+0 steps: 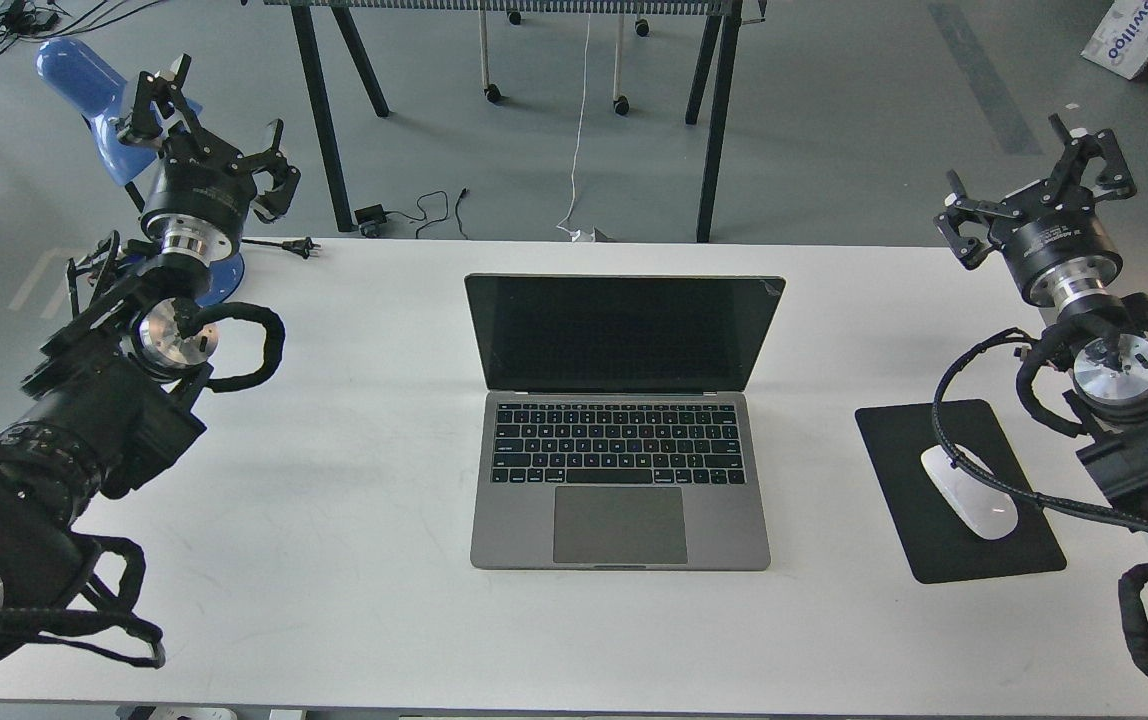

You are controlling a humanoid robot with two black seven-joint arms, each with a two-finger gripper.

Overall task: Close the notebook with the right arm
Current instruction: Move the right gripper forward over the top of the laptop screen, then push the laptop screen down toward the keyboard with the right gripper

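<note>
The notebook [621, 420] is seen open at the middle of the white table [334, 560], its grey base flat with the trackpad nearest the near edge and the keys behind it. The dark screen is raised behind the keys and tilted back, away from the viewer. It lies well to the left of the right gripper's jaws and nearer the viewer than they are, and nothing is touching it.

Between the notebook and the right arm, a black mouse pad [944, 540] is laid on the table, below and nearer than the right jaws. A white mouse [974, 508] is rested on it, and a black cable of the arm hangs in the air above the mouse.

The right gripper [1034, 185] is held up in the air at the far right of the table, beyond the mouse pad; its jaws are spread apart and nothing is held between them. The left gripper [209, 125] is raised at the far left corner, well apart from the notebook, its jaws likewise spread and holding nothing.

Just behind the left jaws, a blue desk lamp is seen against the grey floor. Beyond the table's far edge, black table legs [709, 120] and a hanging white cable [579, 130] are visible.
</note>
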